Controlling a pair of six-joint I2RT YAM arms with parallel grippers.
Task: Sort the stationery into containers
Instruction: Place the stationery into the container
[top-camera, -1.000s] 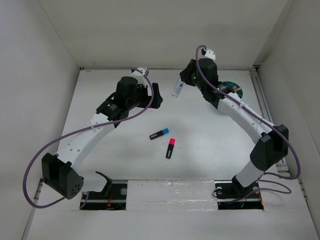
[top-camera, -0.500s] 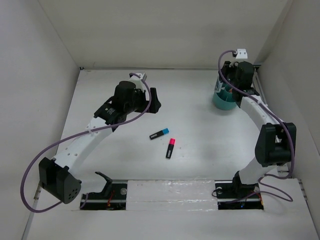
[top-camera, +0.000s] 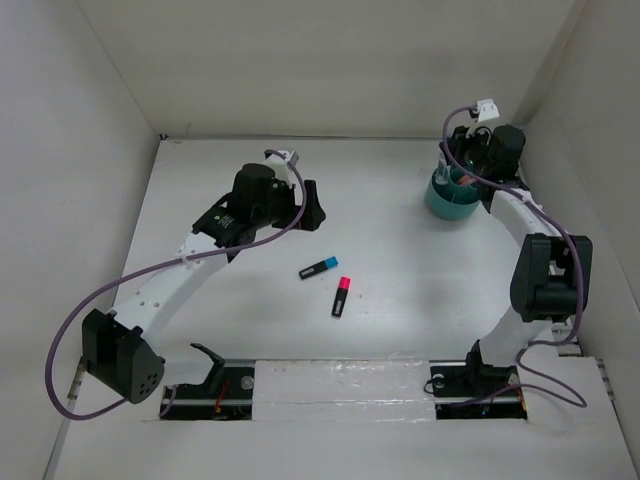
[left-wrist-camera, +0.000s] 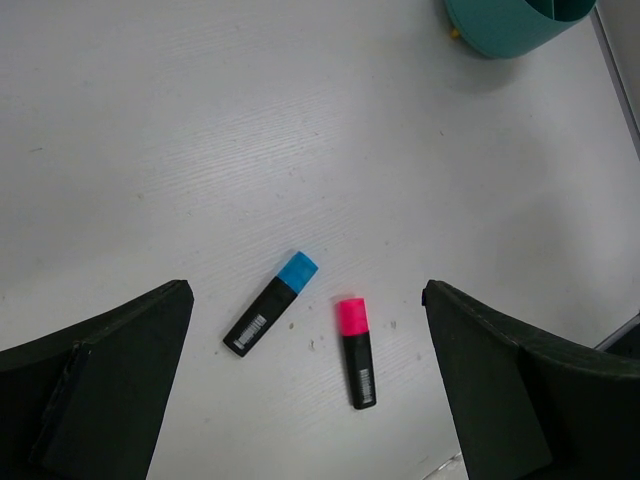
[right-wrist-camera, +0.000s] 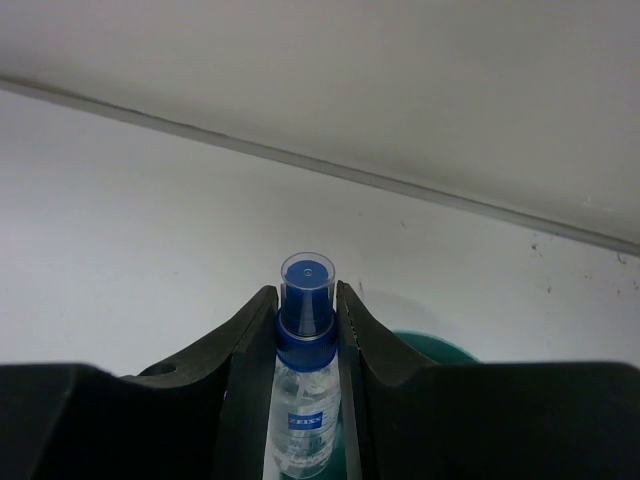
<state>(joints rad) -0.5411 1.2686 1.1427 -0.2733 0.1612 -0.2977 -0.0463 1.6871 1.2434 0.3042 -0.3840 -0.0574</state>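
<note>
The right claw pinches the clear blue-capped bottle upright, just above the teal cup. Lower it straight into a free compartment, then release. The left claw hangs wide open, well left of the cup, above the blue-capped highlighter on the surface.

The top camera looked down from the table's 6 o'clock edge. The left wrist camera, high, looked down, sharing the teal cup at 1 o'clock. The right wrist camera, close behind the clear tube, faced the back wall.
</note>
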